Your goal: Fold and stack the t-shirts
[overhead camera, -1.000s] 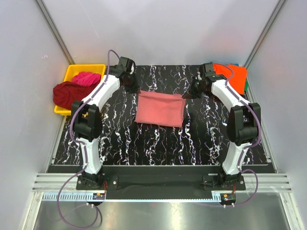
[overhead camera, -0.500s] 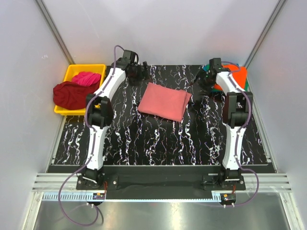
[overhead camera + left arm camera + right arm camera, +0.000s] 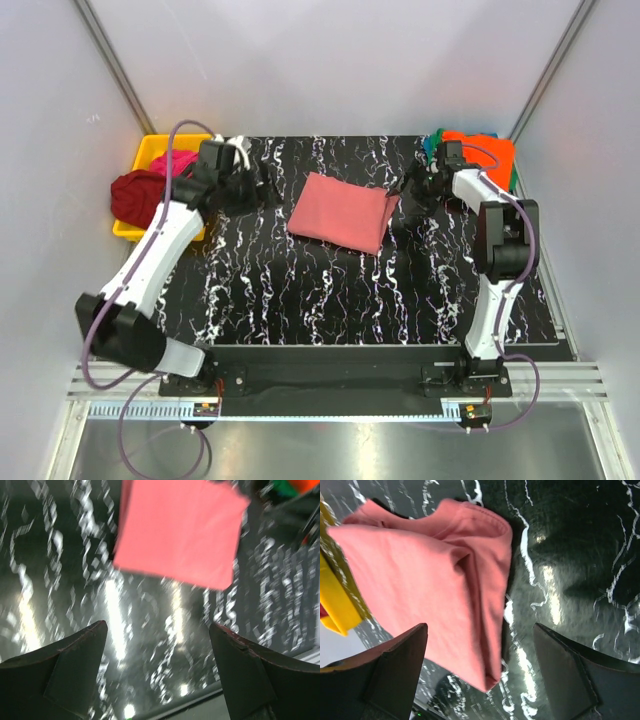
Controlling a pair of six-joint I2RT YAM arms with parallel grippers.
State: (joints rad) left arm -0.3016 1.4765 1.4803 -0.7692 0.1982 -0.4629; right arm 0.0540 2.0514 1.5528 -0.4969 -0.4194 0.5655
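Both tools empty atm. My left gripper (image 3: 157, 672): fingers wide apart, nothing btwn them. The folded pink shirt (image 3: 180, 530) lies flat on the table (image 3: 100, 605) just ahead of its tips, not touching. My right gripper (image 3: 480, 675): also spread wide, nothing held. Same shirt sits ahead of it, off toward one finger, w/ the thick folded edge & collar on its side. Behind the right gripper is an orange shirt (image 3: 480, 152), prob the stack spot. Behind the left one, a yellow tray (image 3: 150, 150) w/ a dark red shirt (image 3: 135, 192) & a magenta shirt (image 3: 182, 160).

Handling, my guess: cloth is light, soft, floppy. Layers will slip & unfold if I pinch only the top one. I'd bite thru all layers at two corners of the folded edge, one per gripper, then lift low & level.
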